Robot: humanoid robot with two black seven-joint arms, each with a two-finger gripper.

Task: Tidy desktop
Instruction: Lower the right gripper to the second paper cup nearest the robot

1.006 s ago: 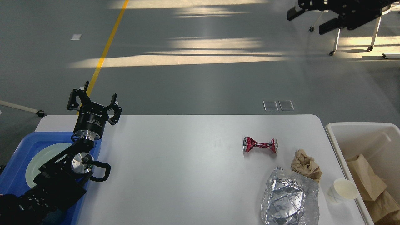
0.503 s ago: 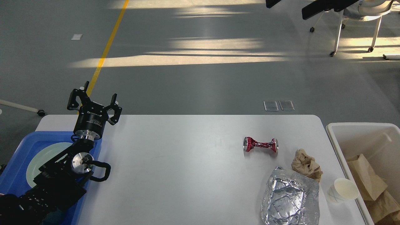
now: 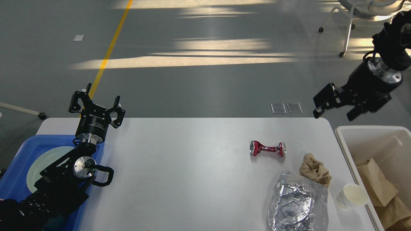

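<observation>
Now the big change is on my right side: a second ago that arm was high at the top edge of the view, half a second ago almost out of it, and it has swung down so that my right claw [image 3: 339,108] hangs just beyond the far right corner of the desk [image 3: 179,166]. I read that as the start of a reach toward the litter on that side, so the tidying is under way but far from done.

The desk fills the lower half of the view, with the off-white bin [image 3: 369,134] just off its right edge and the blue tray [image 3: 22,147] at its left. Nothing lying on it has moved.

Still waiting there, all near the bin: crumpled foil tray [image 3: 297,205], brown paper wad [image 3: 314,169], crushed red can [image 3: 267,148], paper cup [image 3: 351,195].

Right claw: fingers spread wide, holding nothing, touching nothing. Left claw [image 3: 96,106]: unchanged, upright over the tray's far corner, fingers apart, also empty.
</observation>
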